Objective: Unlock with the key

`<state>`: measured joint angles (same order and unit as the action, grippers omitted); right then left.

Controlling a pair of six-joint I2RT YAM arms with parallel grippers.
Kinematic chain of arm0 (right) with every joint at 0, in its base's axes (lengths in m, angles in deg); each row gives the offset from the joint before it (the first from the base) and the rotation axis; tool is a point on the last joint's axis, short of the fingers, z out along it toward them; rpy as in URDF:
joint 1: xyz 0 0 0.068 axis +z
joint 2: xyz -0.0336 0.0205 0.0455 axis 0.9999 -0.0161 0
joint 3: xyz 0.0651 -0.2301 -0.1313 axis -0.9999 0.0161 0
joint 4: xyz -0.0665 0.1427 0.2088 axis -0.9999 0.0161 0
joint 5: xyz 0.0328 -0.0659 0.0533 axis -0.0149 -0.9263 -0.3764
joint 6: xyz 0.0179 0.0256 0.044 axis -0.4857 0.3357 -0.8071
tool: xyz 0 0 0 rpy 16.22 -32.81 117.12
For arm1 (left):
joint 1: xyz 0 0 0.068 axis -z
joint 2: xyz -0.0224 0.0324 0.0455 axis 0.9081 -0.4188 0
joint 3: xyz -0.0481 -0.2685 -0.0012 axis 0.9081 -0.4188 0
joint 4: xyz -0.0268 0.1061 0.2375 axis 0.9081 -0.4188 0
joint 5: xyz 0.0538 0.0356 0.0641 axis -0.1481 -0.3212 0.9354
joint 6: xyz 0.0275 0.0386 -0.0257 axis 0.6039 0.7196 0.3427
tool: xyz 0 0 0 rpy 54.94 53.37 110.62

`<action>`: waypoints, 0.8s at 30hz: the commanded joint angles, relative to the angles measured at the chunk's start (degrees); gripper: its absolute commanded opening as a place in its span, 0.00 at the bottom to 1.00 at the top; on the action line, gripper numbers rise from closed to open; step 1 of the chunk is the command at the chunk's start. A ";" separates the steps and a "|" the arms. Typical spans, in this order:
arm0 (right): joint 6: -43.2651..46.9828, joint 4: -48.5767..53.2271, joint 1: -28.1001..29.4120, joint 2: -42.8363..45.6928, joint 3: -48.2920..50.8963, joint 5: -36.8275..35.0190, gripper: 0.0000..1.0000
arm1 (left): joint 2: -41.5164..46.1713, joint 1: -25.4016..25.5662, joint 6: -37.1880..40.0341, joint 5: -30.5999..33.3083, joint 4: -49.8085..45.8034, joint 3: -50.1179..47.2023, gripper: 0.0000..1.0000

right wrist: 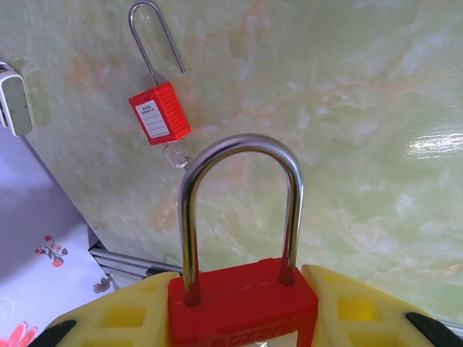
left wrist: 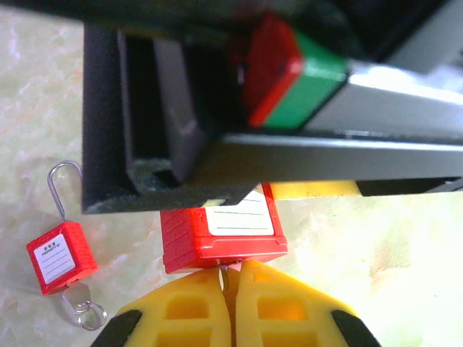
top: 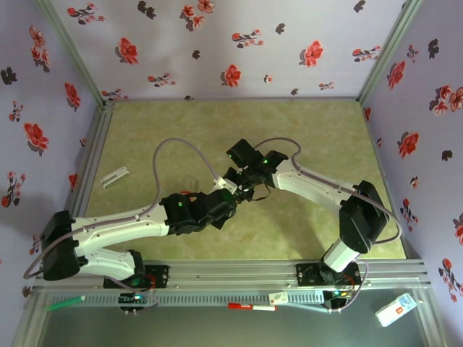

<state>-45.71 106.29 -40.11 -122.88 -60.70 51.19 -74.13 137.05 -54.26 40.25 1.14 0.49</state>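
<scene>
A red padlock (right wrist: 242, 307) with a thick steel shackle (right wrist: 242, 144) sits upright between the yellow fingers of my right gripper (right wrist: 242, 289), which is shut on its body. In the left wrist view the same padlock (left wrist: 221, 235) hangs below the dark right gripper body. My left gripper (left wrist: 230, 269) is shut just under the padlock's base. The key (left wrist: 225, 273) shows as a thin metal sliver between its fingertips, reaching the padlock's underside; its head is hidden. From above, both grippers (top: 235, 190) meet mid-table.
A second, smaller red padlock (left wrist: 61, 256) with a thin wire shackle lies on the table, with a key ring (left wrist: 85, 309) at its base; the right wrist view also shows this second padlock (right wrist: 159, 112). A white clip-like object (top: 116, 176) lies far left. Pens (top: 251, 307) rest on the front rail.
</scene>
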 commanded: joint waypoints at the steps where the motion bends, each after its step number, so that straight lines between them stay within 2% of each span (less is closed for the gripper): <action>1: -1.40 -6.36 0.18 -0.30 0.62 0.30 0.00 | 2.45 4.25 7.56 -6.66 10.30 0.92 0.01; 3: -1.66 -6.71 0.25 -0.06 1.32 0.31 0.00 | 4.40 3.82 5.37 -7.09 12.15 -1.10 0.14; 7: -1.54 -6.52 0.25 0.28 1.93 0.22 0.00 | 9.72 2.77 0.29 -7.29 14.59 -5.93 0.50; 10: -0.61 -5.18 0.18 0.54 1.91 -0.37 0.00 | 15.78 1.70 -4.79 -6.83 14.86 -9.48 0.65; 14: 1.60 -2.10 0.25 0.94 1.36 -1.96 0.00 | 25.41 0.23 -12.23 -7.06 14.13 -13.27 0.77; 20: 5.96 2.86 0.27 1.22 0.39 -4.61 0.00 | 40.26 -2.37 -25.77 -5.62 9.98 -18.13 0.83; 24: 11.34 7.46 0.63 1.64 -1.82 -7.82 0.00 | 44.22 -6.97 -34.48 -6.52 5.82 -17.77 0.88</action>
<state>-39.85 108.56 -39.82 -122.40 -59.41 47.21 -30.92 132.63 -78.68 33.74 10.36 -17.12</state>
